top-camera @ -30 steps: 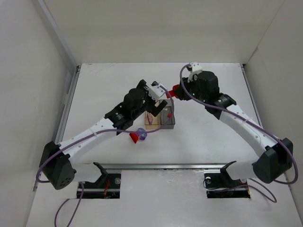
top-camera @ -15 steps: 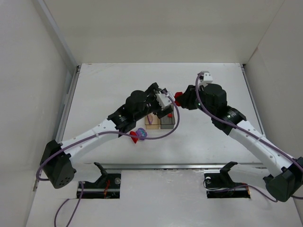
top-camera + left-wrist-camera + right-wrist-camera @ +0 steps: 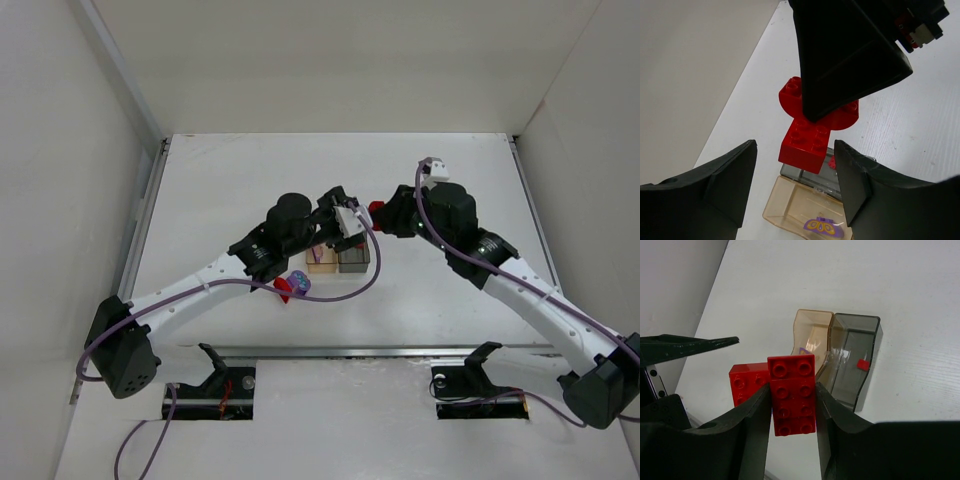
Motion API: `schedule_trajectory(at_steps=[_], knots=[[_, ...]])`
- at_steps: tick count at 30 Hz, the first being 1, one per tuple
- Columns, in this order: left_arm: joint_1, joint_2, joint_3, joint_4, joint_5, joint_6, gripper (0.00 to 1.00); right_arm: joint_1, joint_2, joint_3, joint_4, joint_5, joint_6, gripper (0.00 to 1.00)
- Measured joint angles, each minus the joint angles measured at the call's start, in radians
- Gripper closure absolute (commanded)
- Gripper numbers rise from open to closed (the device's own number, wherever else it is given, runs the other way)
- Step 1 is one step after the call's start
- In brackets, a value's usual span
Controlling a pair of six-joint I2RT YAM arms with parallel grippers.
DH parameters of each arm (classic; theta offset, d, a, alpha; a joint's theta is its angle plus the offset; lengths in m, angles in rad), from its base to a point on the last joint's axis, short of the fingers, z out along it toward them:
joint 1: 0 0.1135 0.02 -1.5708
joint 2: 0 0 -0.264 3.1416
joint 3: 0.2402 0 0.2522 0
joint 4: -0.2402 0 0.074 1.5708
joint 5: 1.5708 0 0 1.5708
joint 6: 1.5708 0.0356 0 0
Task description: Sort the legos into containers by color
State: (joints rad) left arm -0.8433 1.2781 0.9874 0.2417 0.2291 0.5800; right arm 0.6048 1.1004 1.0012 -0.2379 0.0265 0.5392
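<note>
Pinching the joined red legos [image 3: 791, 395] above the worktop [image 3: 920, 290] near the grey container [image 3: 860, 340], the right gripper [image 3: 792, 405] holds their free brick squarely between the spread jaws of the left gripper [image 3: 794, 150], which flank it on both sides without touching.

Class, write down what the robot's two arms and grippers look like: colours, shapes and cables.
Both the left arm and right arm have white links between black joints, with a thin purple cable looping along each. The left gripper and right gripper have broad, matte black, wedge-shaped fingers.
</note>
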Motion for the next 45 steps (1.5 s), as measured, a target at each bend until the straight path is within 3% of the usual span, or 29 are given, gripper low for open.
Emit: schedule_trajectory(at_steps=[6,10,12,13,24,33,39,45], knots=[[0.0,0.0,0.0,-0.011,0.036,0.014,0.59,0.006,0.008,0.0,0.0,-0.008,0.0,1.0],[0.0,0.0,0.0,-0.031,0.056,0.025,0.8,0.006,0.017,0.0,0.001,-0.013,-0.003,1.0],[0.0,0.0,0.0,-0.037,0.058,0.03,0.98,0.006,0.019,0.0,0.0,-0.017,-0.005,1.0],[0.0,0.0,0.0,-0.039,0.059,0.031,1.0,0.006,0.019,0.0,0.0,-0.019,-0.005,1.0],[-0.01,0.0,-0.002,-0.085,0.008,-0.003,1.0,-0.016,0.02,-0.003,-0.017,-0.053,-0.016,1.0],[0.039,0.002,-0.109,-0.293,-0.133,-0.048,1.0,-0.114,-0.014,-0.003,0.015,-0.045,-0.016,1.0],[0.039,-0.002,-0.106,-0.311,-0.202,-0.12,1.0,-0.114,0.166,-0.001,0.037,-0.057,-0.019,0.99],[0.039,-0.024,-0.098,-0.314,-0.291,-0.194,1.0,-0.114,0.391,0.027,0.035,-0.09,-0.018,0.88]])
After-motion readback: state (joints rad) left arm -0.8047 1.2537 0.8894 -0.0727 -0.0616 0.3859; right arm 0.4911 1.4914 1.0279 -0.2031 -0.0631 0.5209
